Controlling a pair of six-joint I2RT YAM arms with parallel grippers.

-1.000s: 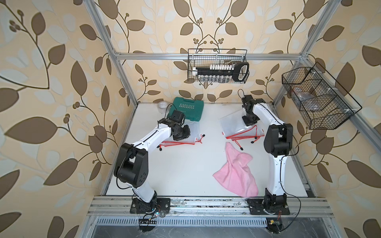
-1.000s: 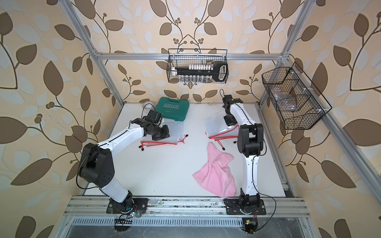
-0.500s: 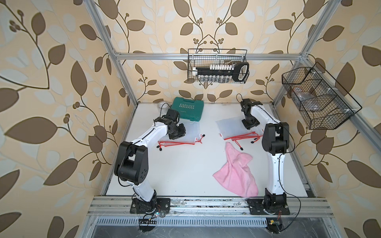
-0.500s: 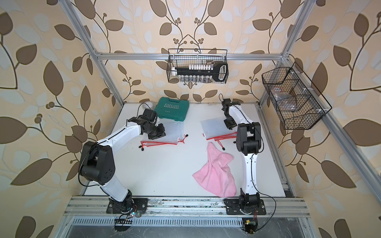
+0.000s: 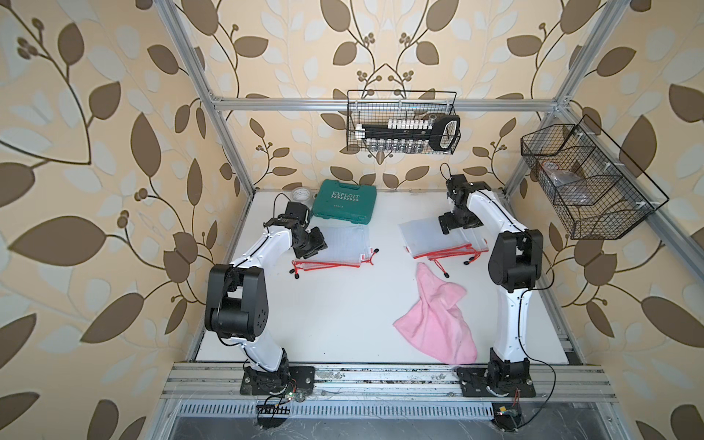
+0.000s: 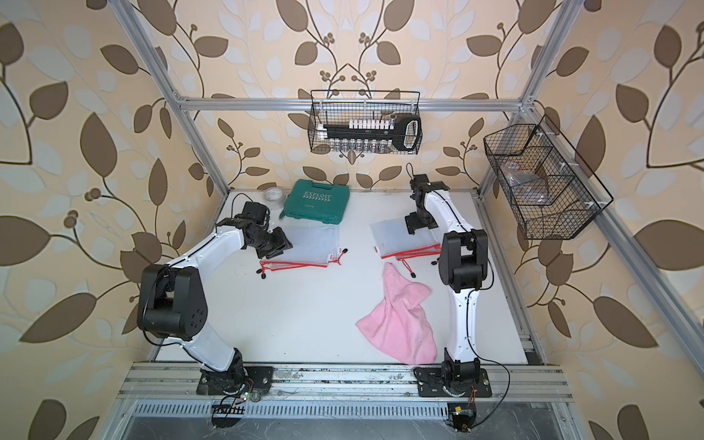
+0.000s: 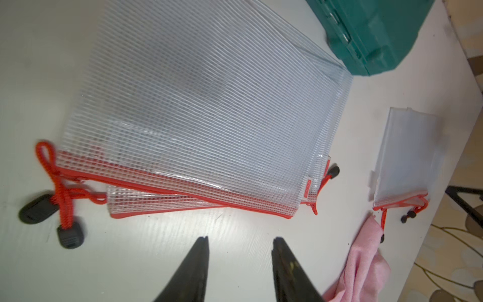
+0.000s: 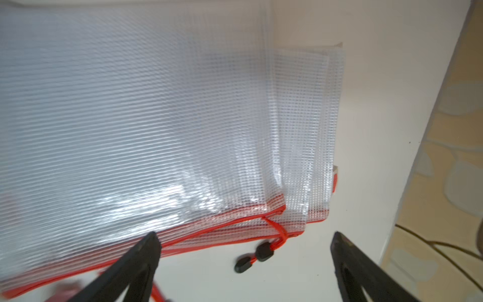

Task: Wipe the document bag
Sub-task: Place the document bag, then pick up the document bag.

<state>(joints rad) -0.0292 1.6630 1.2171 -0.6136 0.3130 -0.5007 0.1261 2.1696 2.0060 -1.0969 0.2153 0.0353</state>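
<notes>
Document bags (image 5: pixel 343 244) flat on white table (image 5: pixel 343 316), leaf-patterned walls (image 5: pixel 95 152) all around

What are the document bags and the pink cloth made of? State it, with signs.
Document bags: seemingly clear plastic sheet reinforced with white mesh, glossy where light glints; red zip edging. Pink cloth: likely soft matte terry or microfibre, fuzzy and limply folded.

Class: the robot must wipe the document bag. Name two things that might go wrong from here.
1. The document bags lie in loose, offset stacks; a wipe may slide the top one.
2. The pink cloth lies bunched beside the red zipper cords, so the open right tool might snag them.
</notes>
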